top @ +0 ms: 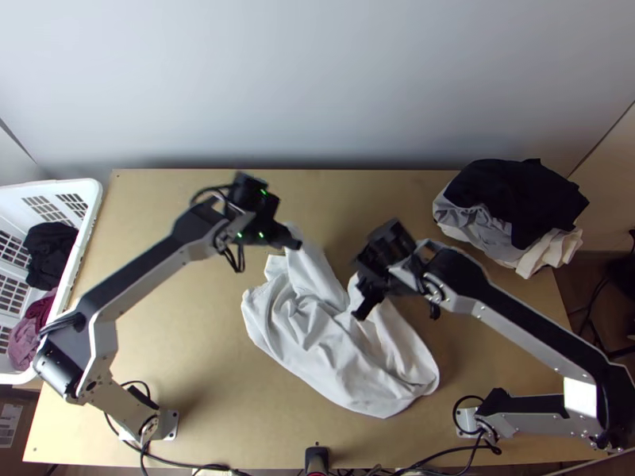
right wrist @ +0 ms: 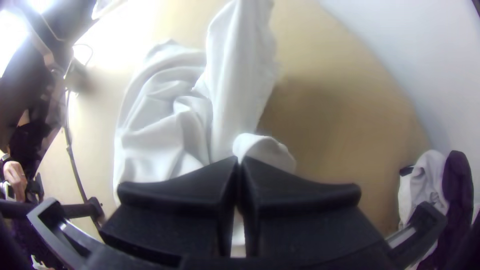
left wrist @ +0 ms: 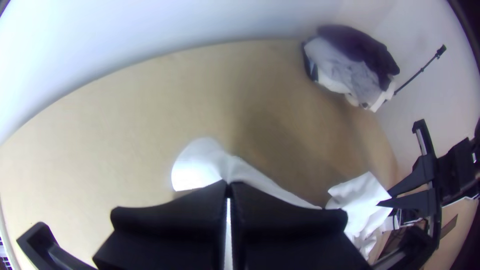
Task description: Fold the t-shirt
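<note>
Top view: I have the white t-shirt (top: pixel 317 341) bunched on the table (top: pixel 182 317), two parts of it drawn up to my left gripper (top: pixel 295 242) and right gripper (top: pixel 361 309). Left wrist view: my left gripper's fingers (left wrist: pixel 170 222) pinch a bit of white cloth. Right wrist view: my right gripper's fingers (right wrist: pixel 175 205) nip another bit, rumpled folds beside them.

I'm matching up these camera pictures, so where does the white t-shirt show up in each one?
Top view: the white t-shirt lies bunched, mostly just below the picture's middle.
Left wrist view: it runs from the left claw to the right claw.
Right wrist view: it's at the right claw and spreads out beyond it.
Shared landmark: the clothes pile topped by a dark garment, upper right in the top view.
</note>
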### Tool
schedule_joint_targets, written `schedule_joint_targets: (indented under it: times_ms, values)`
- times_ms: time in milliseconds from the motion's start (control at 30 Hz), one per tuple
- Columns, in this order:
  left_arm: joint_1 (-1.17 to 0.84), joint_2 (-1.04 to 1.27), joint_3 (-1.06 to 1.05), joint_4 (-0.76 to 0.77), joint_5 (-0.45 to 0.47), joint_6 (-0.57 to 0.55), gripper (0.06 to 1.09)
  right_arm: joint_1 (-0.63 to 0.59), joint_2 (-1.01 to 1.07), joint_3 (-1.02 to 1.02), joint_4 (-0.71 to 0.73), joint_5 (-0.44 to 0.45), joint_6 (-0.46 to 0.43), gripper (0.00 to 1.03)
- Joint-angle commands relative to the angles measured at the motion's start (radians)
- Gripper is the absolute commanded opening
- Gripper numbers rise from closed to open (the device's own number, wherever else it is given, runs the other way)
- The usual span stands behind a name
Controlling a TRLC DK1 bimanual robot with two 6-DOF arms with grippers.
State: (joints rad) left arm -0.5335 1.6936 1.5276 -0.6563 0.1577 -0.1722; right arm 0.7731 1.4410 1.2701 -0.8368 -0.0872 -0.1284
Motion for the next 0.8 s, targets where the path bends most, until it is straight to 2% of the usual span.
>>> schedule_joint_targets:
  times_ms: [0,233,433,600,767]
  values:
    - [0.095,-0.057,0.138,-0.071,0.0,0.016,0.09,-0.08,-0.024,0.135,-0.041,0.006,-0.008,0.03]
    - [0.178,-0.11,0.33,-0.161,-0.003,0.074,0.09,-0.106,-0.067,0.296,-0.068,0.095,-0.027,0.03]
    - [0.248,-0.16,0.48,-0.19,-0.015,0.102,0.09,-0.112,-0.105,0.451,-0.062,0.225,-0.112,0.03]
    - [0.291,-0.226,0.554,-0.19,-0.058,0.142,0.09,-0.112,-0.136,0.546,-0.012,0.308,-0.163,0.03]
    - [0.377,-0.273,0.644,-0.169,-0.084,0.142,0.09,-0.112,-0.174,0.561,0.107,0.397,-0.246,0.03]
